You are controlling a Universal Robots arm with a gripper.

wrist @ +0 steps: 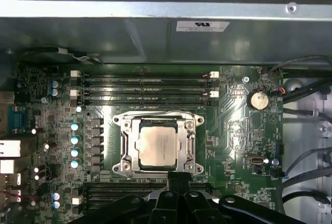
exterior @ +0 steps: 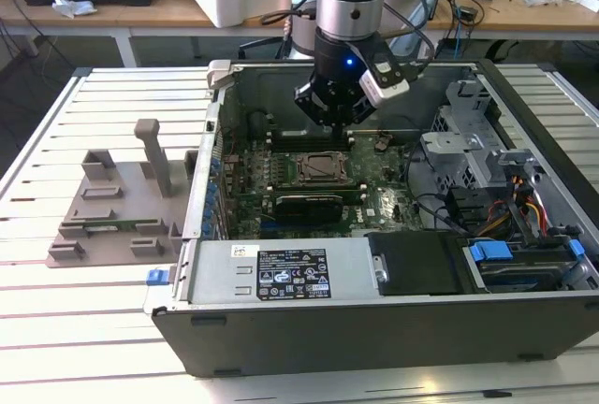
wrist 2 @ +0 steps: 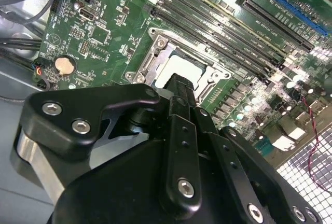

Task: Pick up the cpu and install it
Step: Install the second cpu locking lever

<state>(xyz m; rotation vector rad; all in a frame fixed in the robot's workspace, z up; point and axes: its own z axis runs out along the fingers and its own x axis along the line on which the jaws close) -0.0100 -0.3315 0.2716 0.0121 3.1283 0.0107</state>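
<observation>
The cpu point(wrist: 160, 146), a small square chip with a silver top, lies flat in the metal socket frame point(wrist: 158, 143) on the green motherboard point(wrist: 233, 130). In the second wrist view part of the cpu point(wrist 2: 179, 60) shows just beyond the fingertips. My gripper point(exterior: 335, 122) hangs inside the open computer case point(exterior: 374, 320), a little above the socket point(exterior: 323, 168) and towards the case's back wall. In the first wrist view the black fingers point(wrist: 174, 181) stand pressed together at the socket's edge, with nothing between them. The gripper point(wrist 2: 179, 81) is shut and apart from the chip.
A grey holder block point(exterior: 122, 208) with upright posts lies on the slatted table at the exterior view's left. Inside the case are a long black card point(exterior: 309, 203), memory slots point(wrist: 148, 86), a coin battery point(wrist: 257, 99), loose cables point(wrist: 306, 110) and a drive cage point(exterior: 473, 142).
</observation>
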